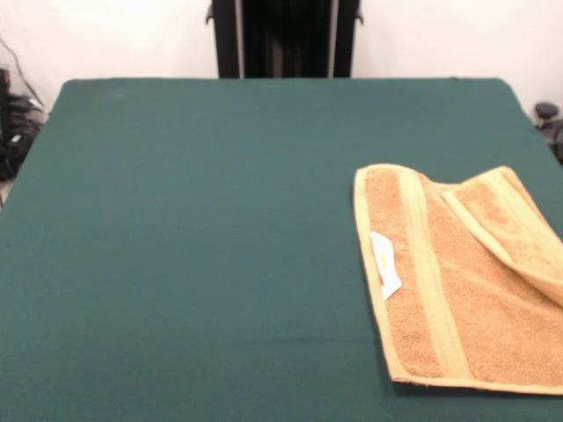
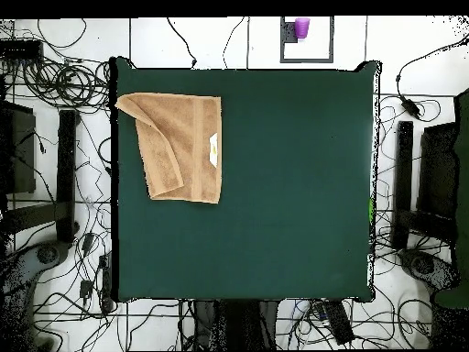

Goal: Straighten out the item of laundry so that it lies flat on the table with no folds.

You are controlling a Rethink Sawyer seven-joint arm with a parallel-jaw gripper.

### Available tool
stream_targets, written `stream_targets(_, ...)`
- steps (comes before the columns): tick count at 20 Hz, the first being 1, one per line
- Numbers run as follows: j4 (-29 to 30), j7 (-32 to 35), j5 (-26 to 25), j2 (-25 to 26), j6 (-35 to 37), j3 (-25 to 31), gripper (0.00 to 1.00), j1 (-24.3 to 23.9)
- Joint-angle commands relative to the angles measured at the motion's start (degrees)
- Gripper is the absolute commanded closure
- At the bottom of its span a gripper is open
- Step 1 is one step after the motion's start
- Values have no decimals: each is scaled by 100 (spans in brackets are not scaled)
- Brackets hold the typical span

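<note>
The item of laundry [image 1: 466,281] is an orange-tan towel with paler bands, lying at the right side of the table [image 1: 193,246] in the front view. Its upper right corner is folded over onto itself, and a small white label [image 1: 385,264] shows near its left hem. From overhead the item of laundry [image 2: 179,147] lies in the table's [image 2: 293,202] upper left corner, with a flap folded diagonally along its left side. The gripper shows in neither view.
The robot's black pedestal [image 1: 283,39] stands at the table's far edge. Cables cover the floor around the table [image 2: 64,82]. A purple cup [image 2: 301,27] sits on the floor beyond the table's top edge in the overhead view.
</note>
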Motion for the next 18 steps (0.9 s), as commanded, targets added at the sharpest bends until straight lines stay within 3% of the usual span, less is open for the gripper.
stream_targets(1, 1515, -1196, 99, -243, 182, -86, 0, 389)
stream_targets(4, 2447, -795, 362, -665, -139, -575, 0, 647)
stream_targets(8, 3261, -437, 637, -988, -747, -1025, 0, 977)
stream_targets(13, 3878, 69, 710, -1302, -1107, -1509, 0, 1450)
stream_targets(18, 4316, 358, 357, -1508, -1454, -1885, 0, 1861)
